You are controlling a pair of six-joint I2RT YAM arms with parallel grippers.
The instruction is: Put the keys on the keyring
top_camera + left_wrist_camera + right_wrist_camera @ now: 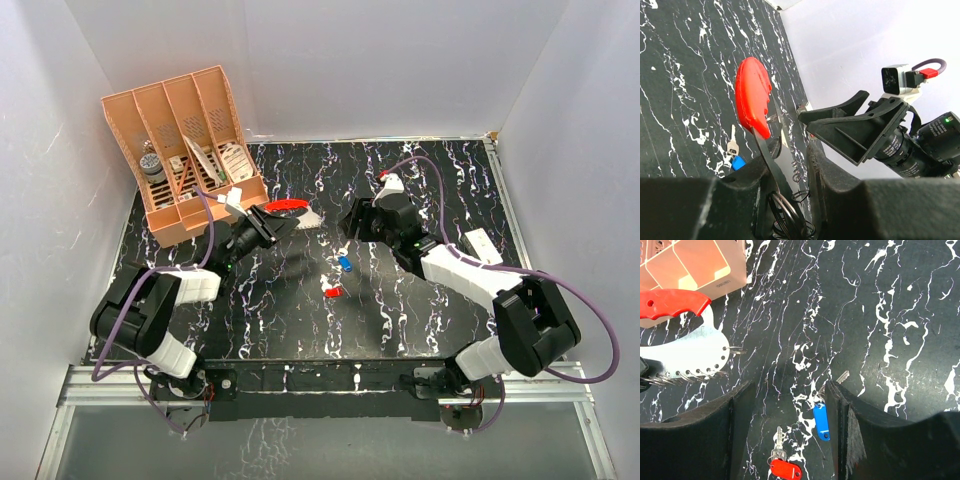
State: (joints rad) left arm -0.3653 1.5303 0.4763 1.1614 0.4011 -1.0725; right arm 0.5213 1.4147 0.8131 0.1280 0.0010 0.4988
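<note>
A black, white-veined table (300,330) sits inside plain white walls. The right gripper (787,405) hangs over it with fingers spread and nothing between them. The blue-headed key (821,421) lies flat just inside one finger, off centre. The red-headed key (785,469) lies nearby. The gripper should probably centre over the blue head before descending and pinch the head, leaving the blade free. Off to the left, the left gripper (262,228) pinches the keyring (752,97) by its pale tag, raised above the table, which looks steady enough for threading.
</note>
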